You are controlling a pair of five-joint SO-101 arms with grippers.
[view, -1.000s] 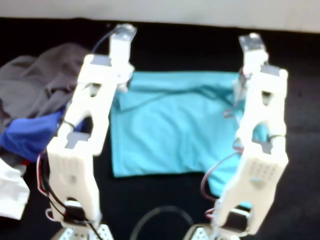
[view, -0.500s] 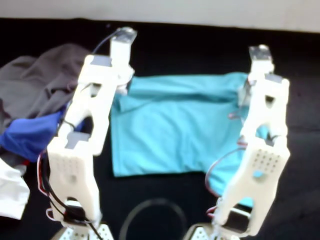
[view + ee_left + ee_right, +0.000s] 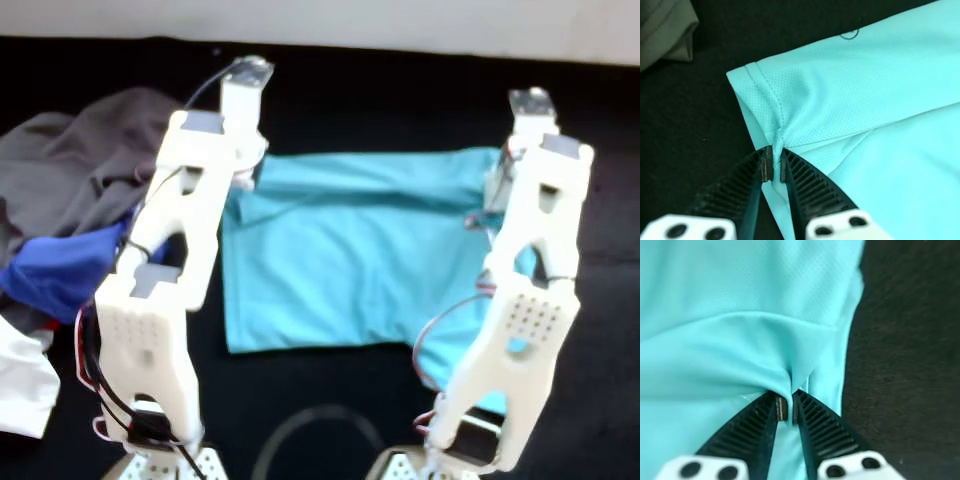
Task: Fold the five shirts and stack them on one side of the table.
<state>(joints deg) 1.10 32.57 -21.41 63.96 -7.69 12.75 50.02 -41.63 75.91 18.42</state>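
Left grip: the left gripper (image 3: pixel 774 162) is pinching, jaws nearly closed, a raised ridge of the turquoise mesh-knit shirt (image 3: pixel 865 105) beside its stitched corner.
Right grip: the right gripper (image 3: pixel 787 407) is clamping a similar pleat at the shirt's opposite side, jaws narrow, with fabric bunching between them.
Shirt: it is lying spread over the middle of the black table (image 3: pixel 380 100), with a doubled band running along its side nearest the far edge, between the two arms.
Waiting heap: a crumpled grey shirt (image 3: pixel 70 170), a bright blue shirt (image 3: pixel 60 270) and a white garment (image 3: pixel 20 385) are lying bunched along the left edge.
Progress: the work is seemingly just beginning; no folded stack is showing, and this shirt is only getting its first fold.
Remaining: folding this one, the heap's garments, then stacking.
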